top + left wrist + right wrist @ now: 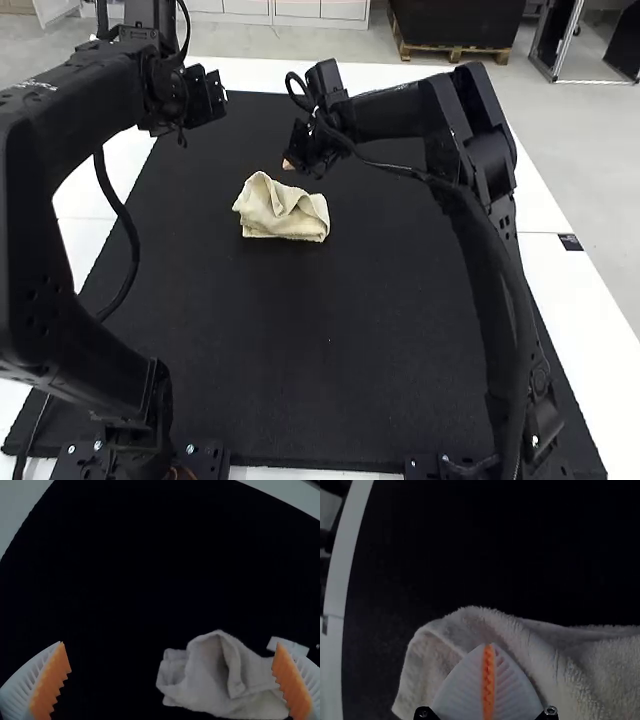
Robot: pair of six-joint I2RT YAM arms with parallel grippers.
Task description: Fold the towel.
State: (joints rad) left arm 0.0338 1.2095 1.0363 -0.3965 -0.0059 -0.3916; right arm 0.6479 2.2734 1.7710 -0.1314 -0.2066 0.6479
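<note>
The cream towel [283,212] lies bunched in a small, loosely folded heap on the black mat, with a raised fold on top. At the left arm, the gripper [207,97] is held behind and to the left of the towel. In the left wrist view this gripper [171,645] is open, with the towel [207,680] beyond its fingers. The right gripper [289,163] is just behind the towel's raised fold, apparently above the mat. The right wrist view has that gripper [490,646] with its fingers together, in front of the towel [590,665]; no cloth is seen between them.
A black mat [330,340] covers most of the white table [565,290]. The left arm stands along the mat's left side and the right arm reaches in from its right side. In the left wrist view, a pale part of a gripper finger shows beside the towel.
</note>
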